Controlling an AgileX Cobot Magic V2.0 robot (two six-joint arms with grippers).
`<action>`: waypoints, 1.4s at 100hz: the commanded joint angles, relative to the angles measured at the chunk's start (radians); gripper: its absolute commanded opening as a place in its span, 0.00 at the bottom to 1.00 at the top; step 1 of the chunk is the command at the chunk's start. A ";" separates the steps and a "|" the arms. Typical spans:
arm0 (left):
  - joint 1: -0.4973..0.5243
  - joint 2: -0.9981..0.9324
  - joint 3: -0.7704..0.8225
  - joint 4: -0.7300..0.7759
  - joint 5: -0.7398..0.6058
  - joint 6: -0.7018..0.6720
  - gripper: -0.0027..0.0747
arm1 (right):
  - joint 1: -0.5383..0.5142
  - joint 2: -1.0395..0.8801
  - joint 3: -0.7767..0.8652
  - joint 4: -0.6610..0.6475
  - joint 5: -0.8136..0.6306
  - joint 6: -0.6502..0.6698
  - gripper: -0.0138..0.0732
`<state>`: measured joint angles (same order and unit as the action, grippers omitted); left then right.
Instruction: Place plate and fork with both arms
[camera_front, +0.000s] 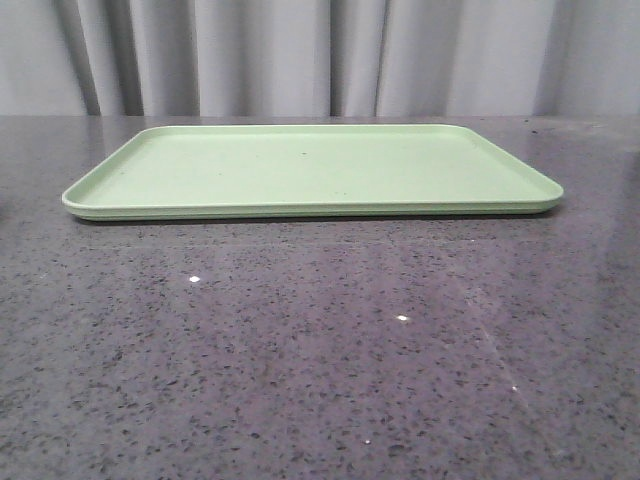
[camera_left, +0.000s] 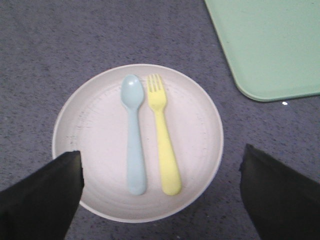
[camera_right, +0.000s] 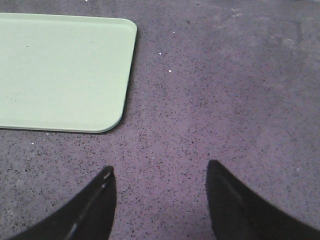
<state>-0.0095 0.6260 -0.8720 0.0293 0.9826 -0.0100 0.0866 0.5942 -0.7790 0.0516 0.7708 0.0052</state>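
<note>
Your left gripper (camera_left: 160, 192) hangs over the plate (camera_left: 195, 125) with its jaws spread wide, one dark finger (camera_left: 42, 200) filling the lower left of the left wrist frame and the other the lower right, and nothing is held between them. The left finger's tip overlaps the plate's rim in that picture, though you can't tell whether it touches. On the plate, right in the middle of the frame, the yellow fork (camera_left: 163, 137) lies beside the pale blue spoon (camera_left: 133, 135), side by side and close together, tines and bowl both pointing toward the top of the frame. Up in the upper right corner of that view you've got a rounded corner of the light-green tray (camera_left: 270, 45), apart from the plate, with the speckled grey table (camera_left: 60, 45) between them. Over to your right gripper (camera_right: 160, 200): jaws wide too, both fingers low in the right wrist frame, bare table between them, the tray filling the upper left. In the front view the tray sits flat across the upper middle, with grey curtains (camera_front: 320, 55) behind.
</note>
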 joint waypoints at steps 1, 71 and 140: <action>-0.007 0.016 -0.032 0.093 -0.076 -0.057 0.83 | -0.006 0.010 -0.035 -0.001 -0.062 -0.005 0.64; 0.167 0.300 -0.032 0.147 -0.250 -0.058 0.83 | -0.006 0.010 -0.035 -0.001 -0.044 -0.005 0.64; 0.408 0.597 -0.032 -0.081 -0.363 0.096 0.83 | -0.006 0.010 -0.035 -0.001 -0.037 -0.005 0.64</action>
<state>0.3962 1.2074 -0.8720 -0.0399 0.6809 0.0849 0.0866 0.5942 -0.7790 0.0516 0.7959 0.0052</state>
